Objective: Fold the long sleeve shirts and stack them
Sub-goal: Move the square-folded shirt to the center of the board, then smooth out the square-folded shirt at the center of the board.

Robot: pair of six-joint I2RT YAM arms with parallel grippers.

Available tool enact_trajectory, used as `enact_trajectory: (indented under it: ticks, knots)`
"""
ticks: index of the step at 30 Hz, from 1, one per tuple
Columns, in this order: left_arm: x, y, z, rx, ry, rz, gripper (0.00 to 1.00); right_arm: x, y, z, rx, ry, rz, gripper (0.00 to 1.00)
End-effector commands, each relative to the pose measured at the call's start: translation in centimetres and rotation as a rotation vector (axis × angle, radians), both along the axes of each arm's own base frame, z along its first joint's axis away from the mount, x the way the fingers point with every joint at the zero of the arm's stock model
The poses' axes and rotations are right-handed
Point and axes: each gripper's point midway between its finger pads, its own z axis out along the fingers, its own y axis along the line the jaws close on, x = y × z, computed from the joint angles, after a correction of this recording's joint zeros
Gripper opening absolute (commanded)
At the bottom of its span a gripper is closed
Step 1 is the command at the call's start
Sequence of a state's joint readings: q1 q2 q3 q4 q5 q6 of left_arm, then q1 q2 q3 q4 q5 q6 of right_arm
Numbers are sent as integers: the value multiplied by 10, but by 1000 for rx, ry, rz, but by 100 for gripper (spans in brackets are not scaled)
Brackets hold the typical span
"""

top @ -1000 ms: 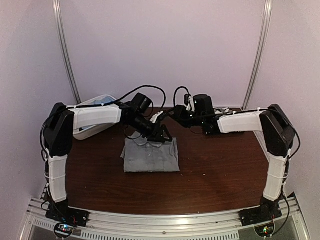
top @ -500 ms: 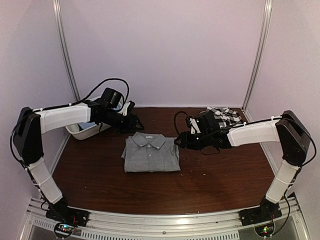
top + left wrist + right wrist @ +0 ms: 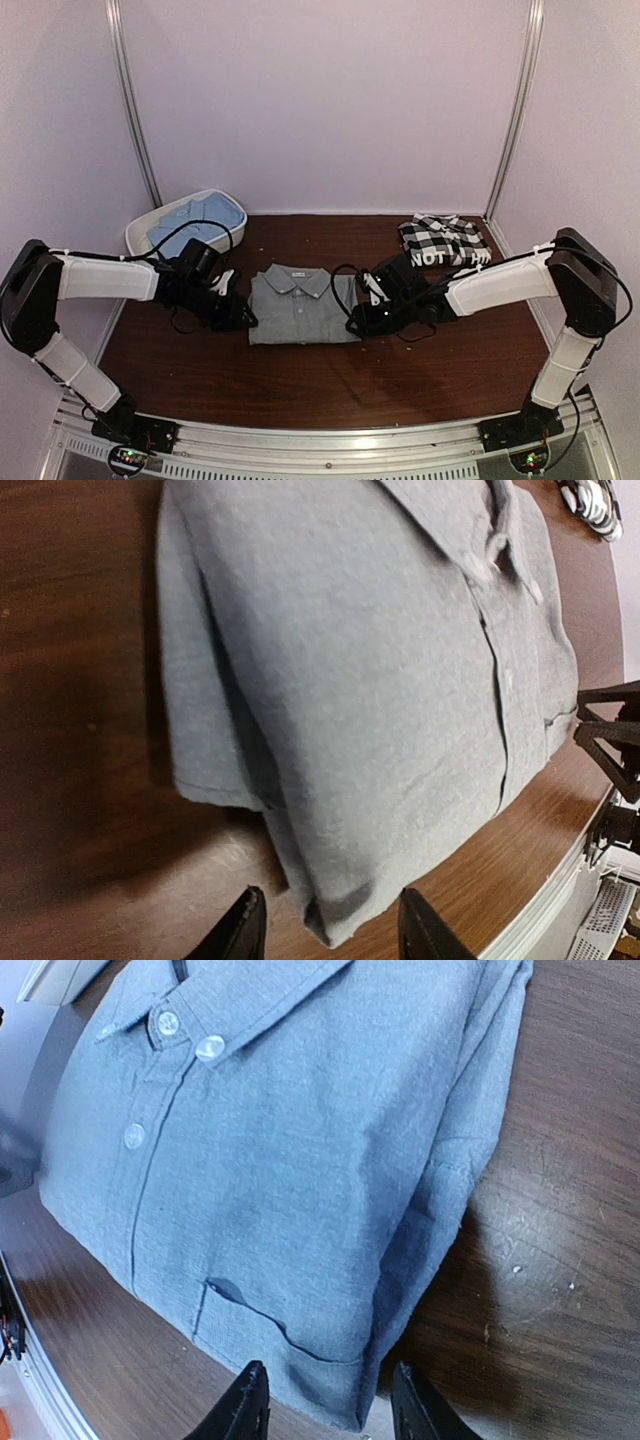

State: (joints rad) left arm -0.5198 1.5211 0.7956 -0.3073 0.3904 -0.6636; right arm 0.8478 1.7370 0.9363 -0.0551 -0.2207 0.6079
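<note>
A plain grey long sleeve shirt (image 3: 300, 310) lies folded, collar to the back, in the middle of the table. My left gripper (image 3: 238, 318) sits low at its front left corner. In the left wrist view the open jaws (image 3: 330, 932) straddle that corner of the grey shirt (image 3: 380, 680) without touching it. My right gripper (image 3: 360, 322) is at the front right corner. Its jaws (image 3: 328, 1410) are open either side of the grey shirt's (image 3: 280, 1160) folded edge. A black-and-white checked shirt (image 3: 445, 240) lies at the back right. A light blue shirt (image 3: 190, 222) fills the tub.
The white plastic tub (image 3: 138, 235) stands at the back left against the wall. The brown table (image 3: 300, 385) ends at a metal rail along the near edge. Both forearms stretch low over the table on either side of the grey shirt.
Both arms have swung back from the grey shirt's collar, out to the sides, then down to its front corners. The jaws of both have narrowed somewhat. The checked shirt and tub are now uncovered.
</note>
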Motion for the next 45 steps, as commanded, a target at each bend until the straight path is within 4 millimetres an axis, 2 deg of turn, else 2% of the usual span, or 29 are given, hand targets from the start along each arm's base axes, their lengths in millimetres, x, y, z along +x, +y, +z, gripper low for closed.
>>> enact_trajectory:
  ticks: [1, 3, 5, 10, 12, 18, 20, 21, 22, 25, 27, 29, 32, 34, 37, 40, 45]
  knots:
    - [-9, -28, 7, -79, -44, -48, 46, -6, -5, -5, -29, -6, -8, 42]
    - [-14, -31, 0, -63, -27, -53, 43, -8, -6, -9, -35, 0, -8, 38]
    - [-18, -32, -6, -50, -14, -56, 34, -11, -6, -12, -36, 10, -2, 33]
    - [-35, -37, -15, -22, 27, -93, 8, -23, -16, -21, -52, 29, -5, 5]
    - [-44, -37, -19, -3, 51, -107, 0, -29, -24, -24, -58, 41, -15, 0]
    - [-76, -30, -32, 35, 126, -142, 0, -61, -35, -33, -39, 91, -19, 1]
    - [-82, -29, -27, 25, 128, -147, 13, -66, -41, -33, -43, 94, -29, 8]
    - [-81, -28, -22, 25, 118, -145, 24, -66, -43, -31, -46, 88, -37, 10]
    - [-80, -28, -14, 26, 103, -143, 29, -65, -45, -26, -44, 79, -44, 14]
    - [-66, -28, 19, 25, 23, -124, 42, -57, -45, -3, -43, 36, -59, 31]
    - [-55, -18, 35, 52, -17, -84, 44, -48, -42, 16, -39, 0, -65, 39]
    - [-38, -2, 42, 82, -53, -17, 44, -36, -39, 35, -27, -43, -81, 43]
    - [-18, 20, 37, 79, -57, 74, 43, -13, -32, 56, 9, -89, -99, 47]
    - [-7, 24, 34, 36, -58, 98, 41, 3, -28, 59, 3, -105, -99, 47]
    - [6, 17, 29, -11, -62, 90, 40, 28, -22, 54, -6, -110, -112, 48]
    - [10, 5, 17, -55, -32, 64, 38, 50, -14, 49, 10, -111, -118, 47]
    - [15, 5, -4, -32, -9, 75, 35, 72, -8, 30, -23, -95, -121, 45]
